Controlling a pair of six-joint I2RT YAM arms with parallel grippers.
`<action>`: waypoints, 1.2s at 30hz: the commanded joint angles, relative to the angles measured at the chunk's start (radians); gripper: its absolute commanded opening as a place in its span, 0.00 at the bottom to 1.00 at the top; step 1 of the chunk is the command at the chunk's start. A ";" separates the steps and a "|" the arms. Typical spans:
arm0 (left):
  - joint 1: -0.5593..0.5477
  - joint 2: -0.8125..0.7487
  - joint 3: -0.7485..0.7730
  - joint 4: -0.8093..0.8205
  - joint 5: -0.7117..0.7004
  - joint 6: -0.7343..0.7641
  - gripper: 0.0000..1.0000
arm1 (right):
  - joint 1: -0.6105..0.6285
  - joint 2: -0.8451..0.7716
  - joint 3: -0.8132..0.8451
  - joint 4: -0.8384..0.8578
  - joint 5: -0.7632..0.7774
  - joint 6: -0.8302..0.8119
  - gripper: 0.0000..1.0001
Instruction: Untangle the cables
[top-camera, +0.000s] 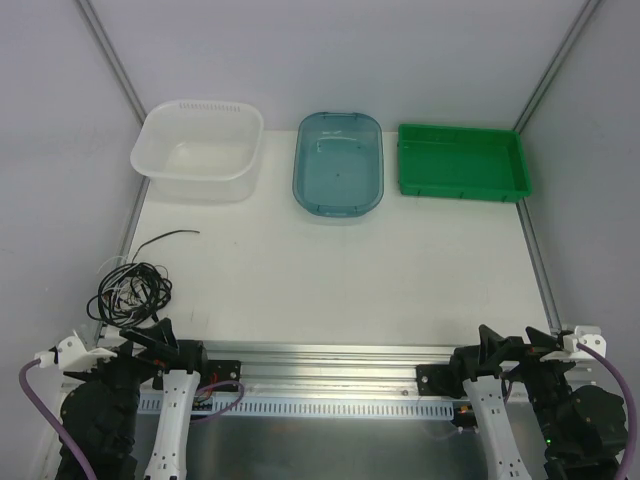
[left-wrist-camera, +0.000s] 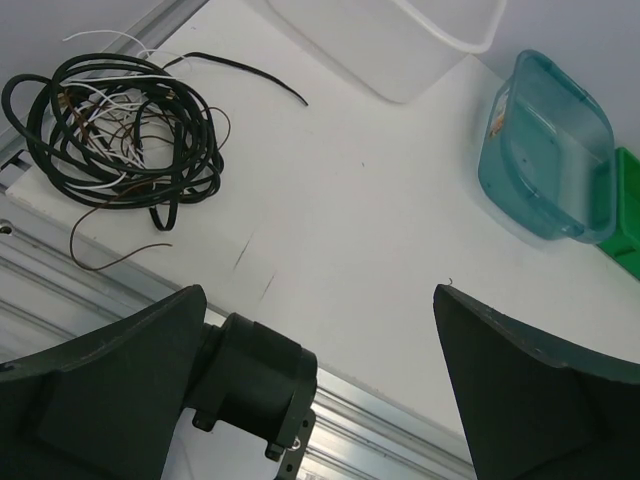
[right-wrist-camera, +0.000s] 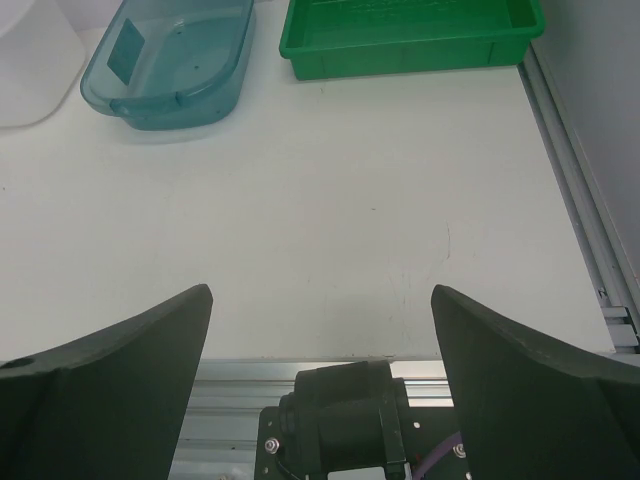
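The cables (top-camera: 130, 290) lie in one tangled bundle at the near left of the white table: black, white and thin brown wires looped together, with one black end trailing off toward the back. The bundle also shows at the upper left of the left wrist view (left-wrist-camera: 112, 135). My left gripper (top-camera: 150, 335) is open and empty, folded back over its base just in front of the bundle, not touching it; its jaws stand wide apart in the left wrist view (left-wrist-camera: 320, 300). My right gripper (top-camera: 500, 345) is open and empty at the near right, its jaws wide apart (right-wrist-camera: 322, 295).
Three containers stand along the back: a white tub (top-camera: 198, 150), a clear blue tub (top-camera: 340, 162) and a green tray (top-camera: 462, 162). A metal rail (top-camera: 330, 352) runs along the table's near edge. Frame posts border both sides.
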 joint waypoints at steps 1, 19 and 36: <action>0.002 -0.169 -0.007 0.008 0.022 -0.019 0.99 | 0.004 -0.192 0.004 0.002 -0.007 0.001 0.97; 0.002 -0.037 -0.203 0.087 0.212 -0.112 0.99 | 0.004 -0.041 -0.135 0.058 -0.250 0.100 0.97; 0.002 0.374 -0.464 0.334 -0.047 -0.379 0.99 | 0.004 0.222 -0.222 0.108 -0.234 0.230 0.97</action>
